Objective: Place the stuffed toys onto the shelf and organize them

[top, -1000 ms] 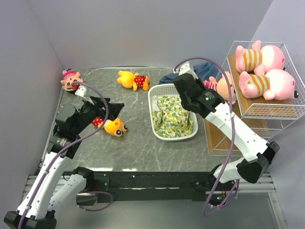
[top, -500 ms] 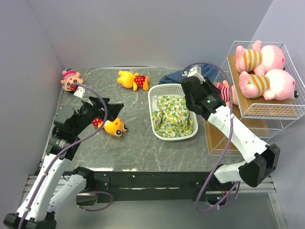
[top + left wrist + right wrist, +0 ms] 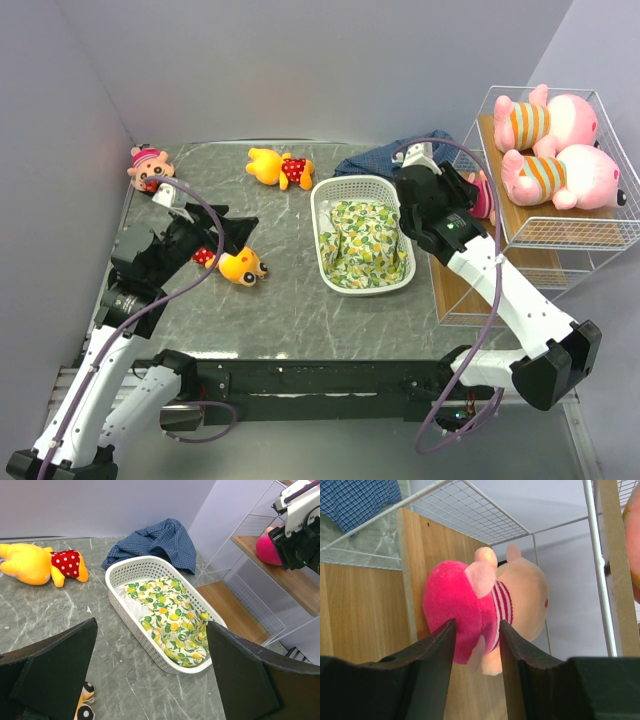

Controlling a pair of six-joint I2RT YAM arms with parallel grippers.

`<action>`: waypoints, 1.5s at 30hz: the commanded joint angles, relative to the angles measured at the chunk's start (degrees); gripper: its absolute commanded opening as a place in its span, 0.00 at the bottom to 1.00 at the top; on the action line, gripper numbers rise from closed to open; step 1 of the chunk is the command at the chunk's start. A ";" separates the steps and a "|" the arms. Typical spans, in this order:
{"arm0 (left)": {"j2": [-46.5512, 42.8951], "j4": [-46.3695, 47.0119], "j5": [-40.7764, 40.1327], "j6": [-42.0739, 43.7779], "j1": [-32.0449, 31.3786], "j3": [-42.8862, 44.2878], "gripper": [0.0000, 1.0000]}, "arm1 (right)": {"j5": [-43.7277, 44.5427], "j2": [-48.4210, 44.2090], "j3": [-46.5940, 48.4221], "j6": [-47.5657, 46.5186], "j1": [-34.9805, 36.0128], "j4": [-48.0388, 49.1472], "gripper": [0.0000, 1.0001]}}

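Observation:
My right gripper [image 3: 468, 196] is opening to let go of a pink-clad doll [image 3: 482, 196] at the middle tier of the white wire shelf [image 3: 455, 285]. In the right wrist view the fingers [image 3: 435, 645] stand apart by the doll [image 3: 465, 592] on the wooden plank [image 3: 370, 605]. Two pink pigs [image 3: 545, 120] [image 3: 560, 175] lie on the top tier. My left gripper [image 3: 225, 235] is open and empty above a yellow bear [image 3: 240, 266]. Another bear [image 3: 278, 167] lies at the back, and a pink doll [image 3: 148, 166] at the back left.
A white slotted basket [image 3: 318, 225] with a lemon-print cloth [image 3: 362, 240] sits mid-table, next to the shelf. Blue fabric [image 3: 375, 160] lies behind it. Grey walls close in left and back. In the left wrist view the basket [image 3: 125, 612] is ahead, the shelf [image 3: 285, 575] to the right.
My right gripper has moved right with the pink-clad doll, from over the basket's far corner into the shelf's middle tier. The left arm has barely shifted.

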 commanded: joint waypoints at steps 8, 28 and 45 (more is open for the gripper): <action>-1.12 1.36 -2.06 1.09 -0.39 -0.20 0.96 | -3.50 -1.99 0.72 -0.38 -0.46 0.73 0.45; 10.82 -14.11 -42.06 -6.12 3.29 7.18 0.97 | -30.21 -3.65 8.73 21.16 20.71 -0.63 0.56; 56.51 -10.16 -34.57 -18.51 27.21 36.53 0.98 | -53.87 -20.78 -14.31 30.56 24.41 21.46 0.77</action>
